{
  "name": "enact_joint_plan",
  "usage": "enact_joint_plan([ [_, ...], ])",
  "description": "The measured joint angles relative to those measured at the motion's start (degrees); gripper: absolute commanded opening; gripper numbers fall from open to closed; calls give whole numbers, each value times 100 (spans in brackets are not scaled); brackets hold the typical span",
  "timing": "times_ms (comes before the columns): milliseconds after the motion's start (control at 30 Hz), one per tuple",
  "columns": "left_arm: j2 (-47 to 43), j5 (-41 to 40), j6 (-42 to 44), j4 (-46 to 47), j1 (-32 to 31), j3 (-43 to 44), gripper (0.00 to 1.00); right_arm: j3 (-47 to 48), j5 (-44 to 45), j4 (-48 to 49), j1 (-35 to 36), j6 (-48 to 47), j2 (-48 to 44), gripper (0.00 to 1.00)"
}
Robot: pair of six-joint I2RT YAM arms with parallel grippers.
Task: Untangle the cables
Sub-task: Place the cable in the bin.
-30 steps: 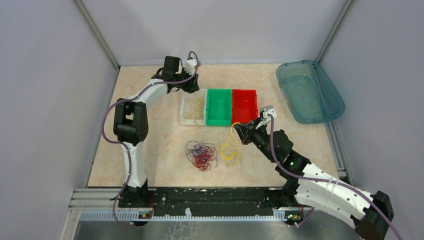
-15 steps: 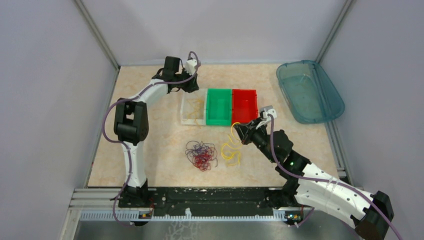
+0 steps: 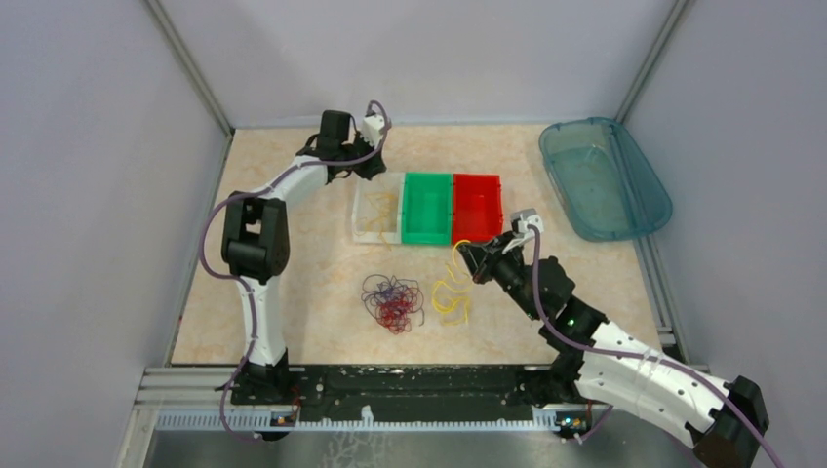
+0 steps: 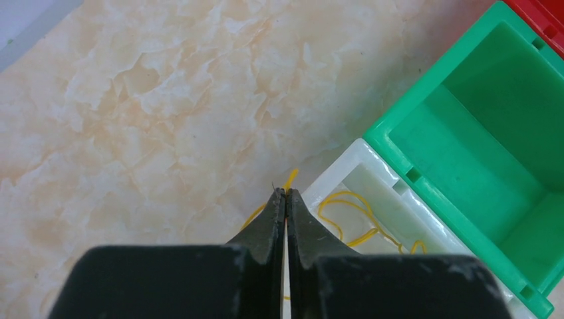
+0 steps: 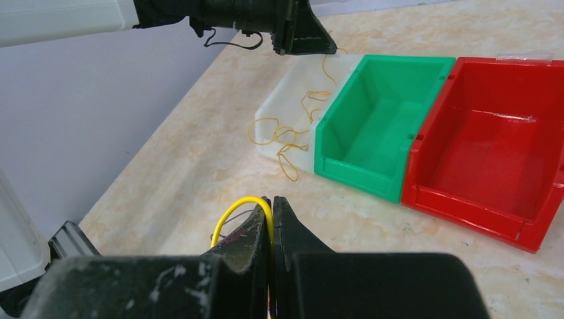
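From high above its near edge we look down over the whole desk. Past the left fingers we hover close above the white bin and green bin; past the right fingers we face both from low, farther off.

Three small bins (white bin, green bin, red bin), one teal tub, one red-dark cable bunch, two yellow cable bunches.

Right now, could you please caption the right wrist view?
Right gripper pinching a yellow cable, facing a white bin, green bin and red bin.
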Motion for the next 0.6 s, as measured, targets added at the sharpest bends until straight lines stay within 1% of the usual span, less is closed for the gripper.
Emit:
enact_joint_plan([
  [133, -42, 22, 0, 79, 0, -87, 0, 0, 13, 2, -22, 24, -50, 0],
  [367, -157, 109, -2, 120, 0, -247, 0, -4, 39, 0, -24, 44, -70, 0],
  [600, -693, 291, 2, -7, 0, -525, 0, -4, 42, 15, -24, 105, -55, 0],
])
